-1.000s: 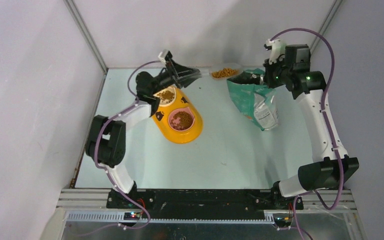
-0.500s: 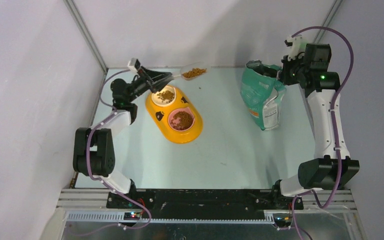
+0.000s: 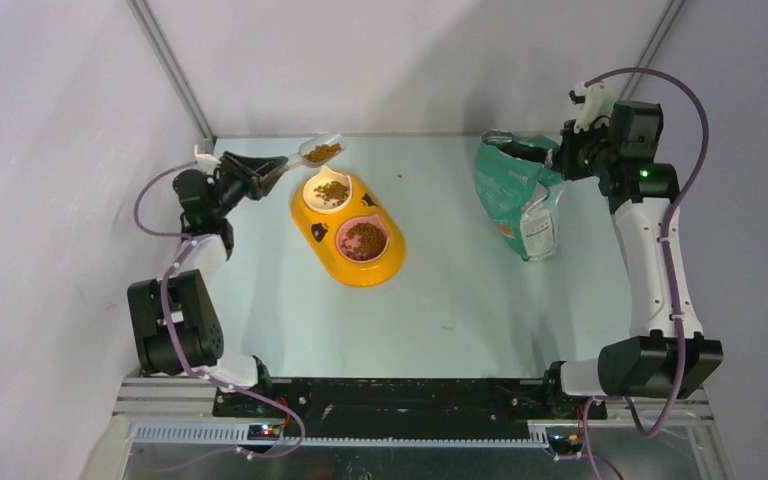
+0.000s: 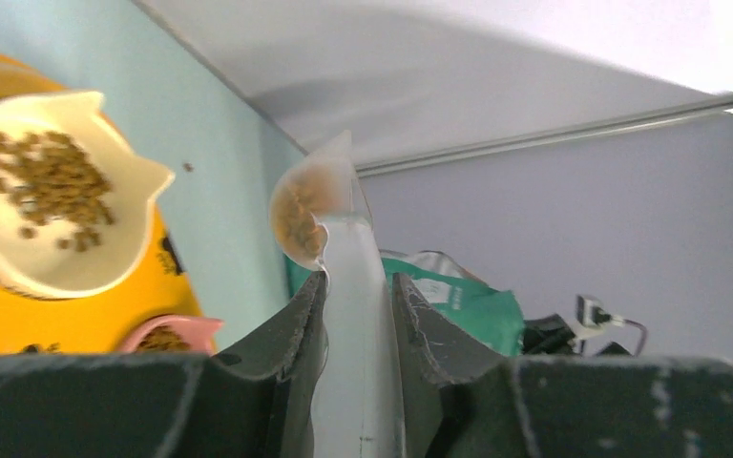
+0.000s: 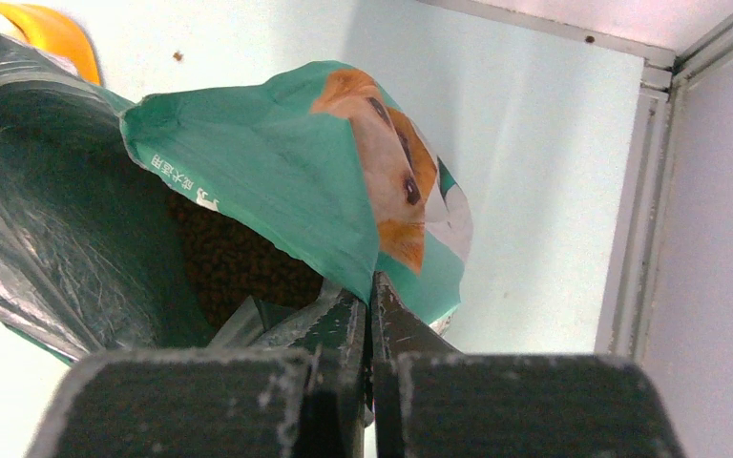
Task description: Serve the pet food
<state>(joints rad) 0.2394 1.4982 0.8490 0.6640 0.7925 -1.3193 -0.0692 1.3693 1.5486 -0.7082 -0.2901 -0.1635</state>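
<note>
Loose, light pet food (image 4: 294,218) will likely spill if tipped; left hand (image 4: 355,286) clamps the scoop (image 4: 348,253) handle, right hand (image 5: 370,305) pinches the pouch (image 5: 277,181) rim.

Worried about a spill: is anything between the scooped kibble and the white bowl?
Nothing visible. The kibble sits in the scoop gripped by the left tool, just beyond the white bowl, with only open space between.

Yellow feeder (image 4: 67,320) cut by left edge; pink bowl (image 4: 186,324) mostly hidden behind left gripper (image 4: 358,280).
</note>
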